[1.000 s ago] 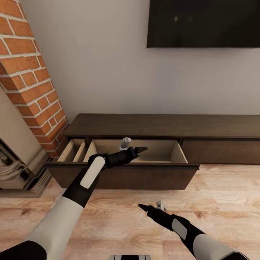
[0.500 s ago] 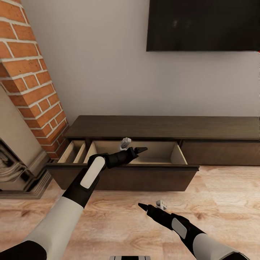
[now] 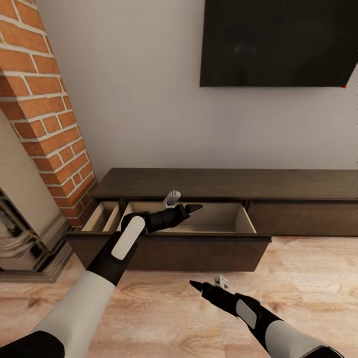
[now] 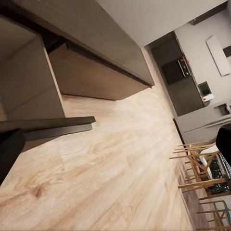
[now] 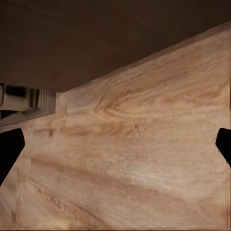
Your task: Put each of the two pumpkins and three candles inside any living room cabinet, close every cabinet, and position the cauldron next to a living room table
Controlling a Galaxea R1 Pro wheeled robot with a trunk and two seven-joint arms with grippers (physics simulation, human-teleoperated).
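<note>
Left gripper [image 3: 180, 200], spread and empty, hovers over cabinet [image 3: 223, 181]'s drawer [image 3: 169, 243], seemingly empty at 12 o'clock; fetch items before closing.

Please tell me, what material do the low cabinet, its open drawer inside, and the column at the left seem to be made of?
The cabinet looks like dark-brown wood with a matte finish; faint grain shows on its top. The open drawer has pale beige inside walls, perhaps light wood or board; no grain is clear. The column looks like red-orange brick with pale mortar lines, rough and unpolished.
</note>
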